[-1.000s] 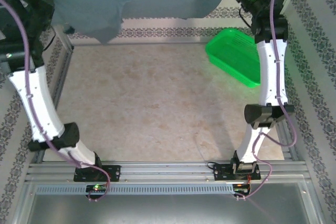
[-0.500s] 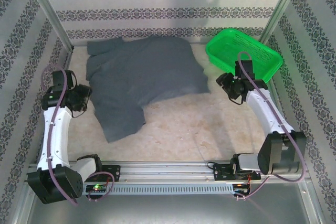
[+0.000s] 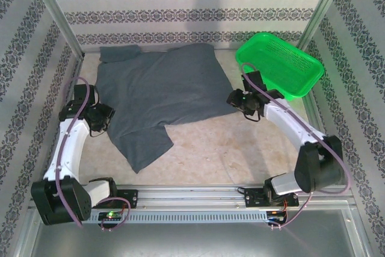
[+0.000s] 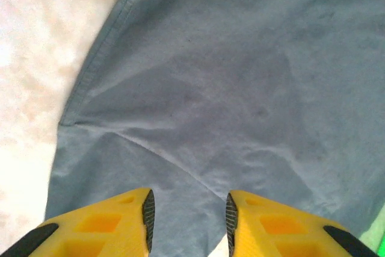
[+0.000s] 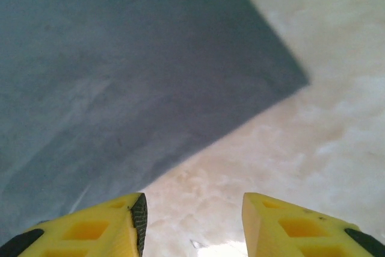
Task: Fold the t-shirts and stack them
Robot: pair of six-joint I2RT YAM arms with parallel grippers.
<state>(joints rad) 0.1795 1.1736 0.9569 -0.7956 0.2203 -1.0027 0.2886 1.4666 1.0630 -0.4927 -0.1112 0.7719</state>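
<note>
One dark slate-grey t-shirt (image 3: 162,91) lies spread on the table, a sleeve or hem flap trailing toward the front left. My left gripper (image 3: 108,115) sits low at the shirt's left edge. In the left wrist view its yellow fingers (image 4: 135,224) stand apart over the t-shirt (image 4: 228,88), gripping nothing, the left gripper (image 4: 187,221) open. My right gripper (image 3: 232,98) is at the shirt's right corner. In the right wrist view the right gripper (image 5: 192,224) is open over bare table (image 5: 313,148), the t-shirt (image 5: 120,58) edge just ahead and left.
A bright green mesh basket (image 3: 280,61) stands at the back right, just behind the right arm. Patterned walls and metal posts close in the back and sides. Bare table (image 3: 228,142) stretches in front of the shirt.
A second ago both grippers held the shirt stretched high at the back. Both let go; it now lies flat, and both arms have come down to its left and right edges.
</note>
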